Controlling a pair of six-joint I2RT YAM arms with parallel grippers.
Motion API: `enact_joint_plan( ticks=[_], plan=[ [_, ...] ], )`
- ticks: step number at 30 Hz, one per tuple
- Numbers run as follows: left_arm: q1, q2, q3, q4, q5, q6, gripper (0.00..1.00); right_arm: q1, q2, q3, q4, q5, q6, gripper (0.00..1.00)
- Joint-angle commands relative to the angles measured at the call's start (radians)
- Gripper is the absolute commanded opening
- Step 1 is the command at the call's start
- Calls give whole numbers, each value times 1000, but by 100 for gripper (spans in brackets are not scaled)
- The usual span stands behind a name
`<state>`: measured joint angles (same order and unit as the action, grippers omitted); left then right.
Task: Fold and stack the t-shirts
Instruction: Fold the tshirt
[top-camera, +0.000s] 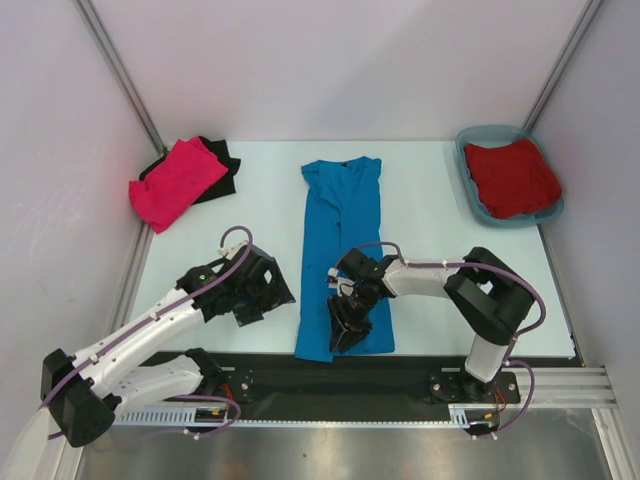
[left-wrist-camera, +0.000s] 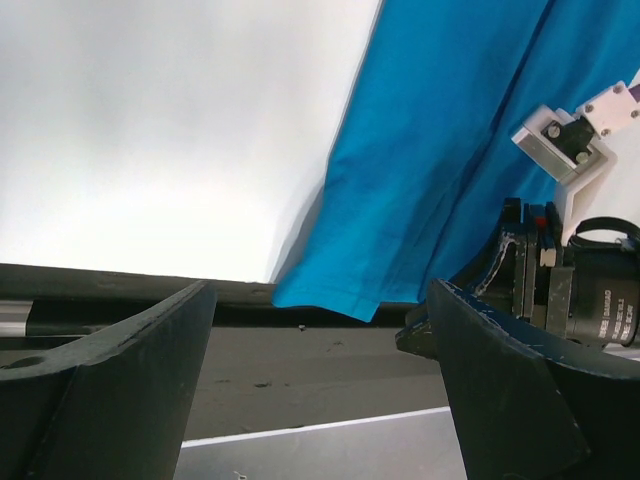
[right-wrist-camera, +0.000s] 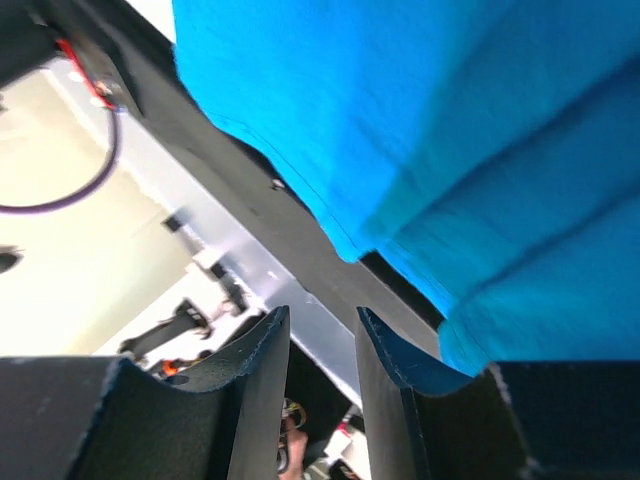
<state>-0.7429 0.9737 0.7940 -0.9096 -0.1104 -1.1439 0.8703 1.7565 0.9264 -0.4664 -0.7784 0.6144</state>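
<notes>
The only writing that shows is a few lines of tiny white print on the side of the black round motor case (left-wrist-camera: 600, 295) on the right arm, seen from the left wrist, just beside the bright blue cloth t-shirt (left-wrist-camera: 440, 150). The letters are too small and blurry to read.

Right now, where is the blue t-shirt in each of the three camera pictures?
Top external: centre of the picture, blue t-shirt laid lengthwise.
Left wrist: upper right, hem corner reaching down.
Right wrist: across the top and right.
Shared landmark: the black strip under its near hem.
</notes>
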Motion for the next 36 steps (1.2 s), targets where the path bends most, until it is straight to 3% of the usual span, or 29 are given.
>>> enact_joint_plan(
  ticks=[1, 9, 14, 28, 36],
  plan=[
    [7, -18, 17, -15, -14, -4, 93, -16, 17, -20, 149, -113, 65, 38],
    [7, -20, 17, -20, -23, -5, 93, -13, 77, -6, 190, -84, 70, 37],
    [7, -15, 36, -37, -44, 9, 93, 2, 106, 46, 63, 54, -11, 36],
    [7, -13, 40, -41, -48, 9, 93, 3, 103, 42, 45, 222, -25, 35],
    [7, -3, 43, -35, -46, 6, 93, -1, 143, 51, 69, 199, -34, 22]
  ],
)
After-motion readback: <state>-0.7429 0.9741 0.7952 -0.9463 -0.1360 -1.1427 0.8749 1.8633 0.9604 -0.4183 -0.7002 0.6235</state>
